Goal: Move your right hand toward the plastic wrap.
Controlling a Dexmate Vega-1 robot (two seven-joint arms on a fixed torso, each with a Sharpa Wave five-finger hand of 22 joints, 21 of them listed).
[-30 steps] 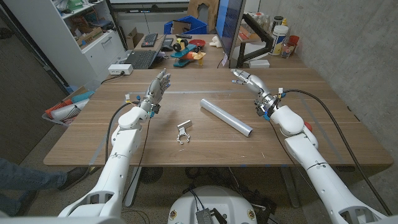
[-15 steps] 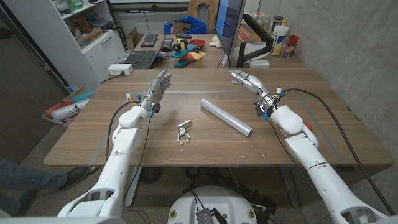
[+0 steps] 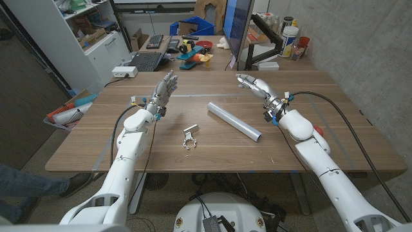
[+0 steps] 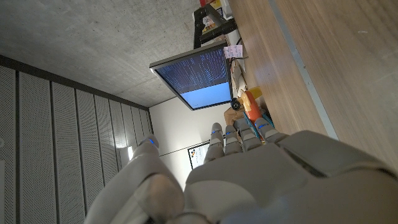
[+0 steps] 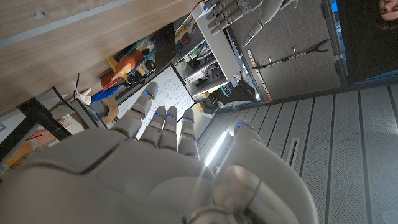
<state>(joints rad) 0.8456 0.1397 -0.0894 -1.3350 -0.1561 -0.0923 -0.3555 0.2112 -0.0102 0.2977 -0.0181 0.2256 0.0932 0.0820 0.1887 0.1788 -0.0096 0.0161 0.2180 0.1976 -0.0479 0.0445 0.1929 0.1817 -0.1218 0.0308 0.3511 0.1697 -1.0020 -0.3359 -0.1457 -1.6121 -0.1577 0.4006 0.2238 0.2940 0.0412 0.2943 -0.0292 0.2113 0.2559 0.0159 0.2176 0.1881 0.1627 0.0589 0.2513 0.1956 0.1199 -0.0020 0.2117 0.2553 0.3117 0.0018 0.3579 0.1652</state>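
Note:
The plastic wrap [image 3: 234,120] is a long silvery roll lying slantwise on the wooden table [image 3: 309,138], near the middle. My right hand [image 3: 254,85] hovers beyond the roll's far end and a little to its right, fingers stretched out and apart, holding nothing. My left hand [image 3: 163,91] is raised over the table's left part, fingers straight and apart, empty. In the right wrist view the palm of my right hand [image 5: 149,168] shows with extended fingers [image 5: 163,127]. The left wrist view has the palm of my left hand [image 4: 249,180].
A small white clip-like part [image 3: 188,136] lies on the table left of the roll. A monitor [image 3: 236,29] on a black stand rises at the table's far edge, close behind my right hand. Bottles and a cup [image 3: 293,38] stand at the far right.
My right hand has drifted slightly left, toward the far end of the roll. The left hand and the roll have stayed put.

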